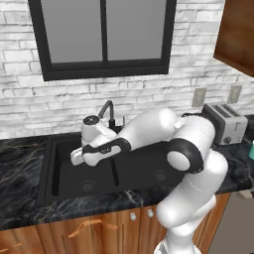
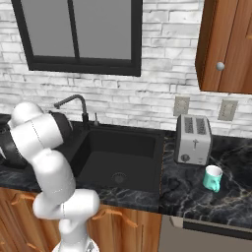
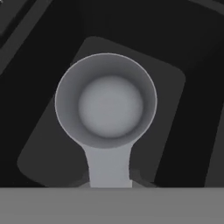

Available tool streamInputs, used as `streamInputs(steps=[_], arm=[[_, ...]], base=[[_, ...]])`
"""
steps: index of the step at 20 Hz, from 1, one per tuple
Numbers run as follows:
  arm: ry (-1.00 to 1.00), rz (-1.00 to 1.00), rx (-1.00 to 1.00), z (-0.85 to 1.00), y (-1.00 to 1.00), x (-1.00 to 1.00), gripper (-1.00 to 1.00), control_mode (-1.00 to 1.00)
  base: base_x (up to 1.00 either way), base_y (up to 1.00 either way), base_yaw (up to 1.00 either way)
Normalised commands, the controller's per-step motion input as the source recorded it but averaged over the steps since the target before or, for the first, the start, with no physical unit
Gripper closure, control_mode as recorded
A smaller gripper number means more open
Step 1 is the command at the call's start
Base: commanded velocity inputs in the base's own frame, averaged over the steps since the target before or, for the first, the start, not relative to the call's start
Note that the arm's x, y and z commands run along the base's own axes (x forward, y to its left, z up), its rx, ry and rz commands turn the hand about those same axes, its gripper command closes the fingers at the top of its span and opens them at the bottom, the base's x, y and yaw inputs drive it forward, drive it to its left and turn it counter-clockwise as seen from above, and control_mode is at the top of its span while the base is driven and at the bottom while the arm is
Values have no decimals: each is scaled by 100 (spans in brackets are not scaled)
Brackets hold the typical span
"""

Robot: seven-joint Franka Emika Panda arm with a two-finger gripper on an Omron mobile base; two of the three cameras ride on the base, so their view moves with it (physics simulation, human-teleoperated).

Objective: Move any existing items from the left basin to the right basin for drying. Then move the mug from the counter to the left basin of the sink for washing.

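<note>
End effector (image 3: pixel 109 186) clamped narrow on the short handle of the small silver-grey round-headed utensil (image 3: pixel 106 103), held above the matte black left basin (image 1: pixel 69 171). Risk: thin-handle grip may slip or pivot crossing the divider, dropping it short of the wider right basin (image 1: pixel 149 166). Teal mug (image 2: pixel 213 177) waits on the black marble tabletop (image 2: pixel 216 202).

Silver-grey utensil (image 3: pixel 106 105); matte black sink (image 1: pixel 59 163) (grey drains); teal mug (image 2: pixel 213 178); black, pale-veined counter (image 2: pixel 197 197); white brick wall (image 2: pixel 157 93)
</note>
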Motion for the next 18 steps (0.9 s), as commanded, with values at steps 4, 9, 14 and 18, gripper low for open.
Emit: streamInputs(steps=[4, 9, 14, 18], arm=[[0, 0, -1, 44, -69, -48, 100, -100], [0, 0, 0, 24, -90, -47, 100, -100], [0, 0, 0, 12, -100, -37, 100, -100], [0, 0, 0, 17, -100, -17, 100, -100]], base=[[0, 0, 0], [0, 0, 0], [0, 0, 0], [0, 0, 0]])
